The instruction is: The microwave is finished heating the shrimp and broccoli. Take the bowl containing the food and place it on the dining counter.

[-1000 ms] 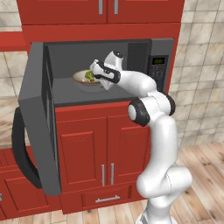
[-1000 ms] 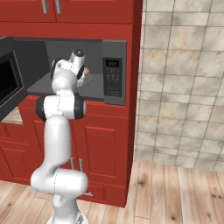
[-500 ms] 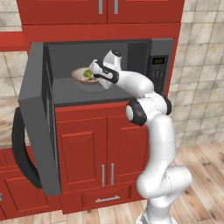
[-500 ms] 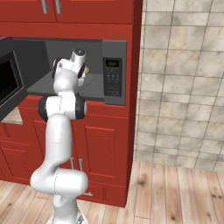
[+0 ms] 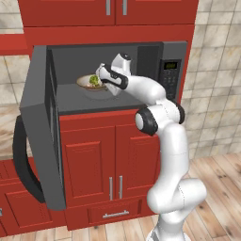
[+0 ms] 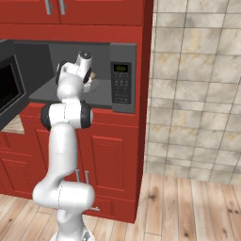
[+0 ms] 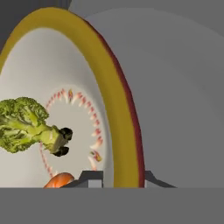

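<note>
So I've got my arm reaching into the open microwave point(image 5: 117, 80), and my claw point(image 7: 117, 177) is pinched narrow on the rim of the bowl point(image 7: 114, 109), one finger inside and one outside. The bowl sits on the microwave floor, towards the left side. Broccoli point(image 7: 27, 125) is lying in the bowl, with an orange bit of shrimp point(image 7: 59, 180) right by my fingertips. The door point(image 5: 40, 127) hangs wide open on the left.

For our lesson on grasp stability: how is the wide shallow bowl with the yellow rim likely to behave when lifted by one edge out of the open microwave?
The wide shallow bowl looks stiff, so it should not flex. The hand straddles only its rim, so it may tilt. The loose green broccoli floret could then slide.
</note>
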{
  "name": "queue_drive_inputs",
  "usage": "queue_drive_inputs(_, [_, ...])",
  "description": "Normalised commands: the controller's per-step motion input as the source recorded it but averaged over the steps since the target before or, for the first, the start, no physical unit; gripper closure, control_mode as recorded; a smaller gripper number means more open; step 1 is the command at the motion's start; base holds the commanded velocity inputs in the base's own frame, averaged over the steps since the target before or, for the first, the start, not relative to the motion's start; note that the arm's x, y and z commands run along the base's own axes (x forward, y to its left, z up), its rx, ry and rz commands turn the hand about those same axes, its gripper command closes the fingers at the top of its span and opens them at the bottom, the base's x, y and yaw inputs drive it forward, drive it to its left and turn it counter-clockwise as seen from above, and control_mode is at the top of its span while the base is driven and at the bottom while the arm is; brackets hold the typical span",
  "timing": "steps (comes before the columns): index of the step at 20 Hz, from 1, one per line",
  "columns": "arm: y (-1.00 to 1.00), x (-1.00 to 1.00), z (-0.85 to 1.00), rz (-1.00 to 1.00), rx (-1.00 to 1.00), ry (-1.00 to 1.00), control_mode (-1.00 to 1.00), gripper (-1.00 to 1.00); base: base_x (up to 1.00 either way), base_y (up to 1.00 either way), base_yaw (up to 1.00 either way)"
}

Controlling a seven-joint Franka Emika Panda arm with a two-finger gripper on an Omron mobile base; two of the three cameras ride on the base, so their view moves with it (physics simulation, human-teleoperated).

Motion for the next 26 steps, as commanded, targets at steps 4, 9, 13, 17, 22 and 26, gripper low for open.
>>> queue_drive_inputs(4, [-0.09,-0.25,0.0,0.0,0.0,-0.02,-1.0,1.0,0.0,0.0,0.0])
queue_drive_inputs(9, [-0.07,-0.42,0.0,0.0,0.0,-0.05,-1.0,1.0,0.0,0.0,0.0])
queue_drive_inputs(13, [0.0,-0.74,0.0,0.0,0.0,-0.11,-1.0,1.0,0.0,0.0,0.0])
queue_drive_inputs(17, [0.0,-0.97,0.0,0.0,0.0,-0.14,-1.0,1.0,0.0,0.0,0.0])
queue_drive_inputs(22, [0.0,-1.0,0.0,0.0,0.0,-0.18,-1.0,1.0,0.0,0.0,0.0])
queue_drive_inputs(26, [-0.09,-1.0,0.02,0.0,0.06,-0.26,-1.0,1.0,0.0,0.0,0.0])
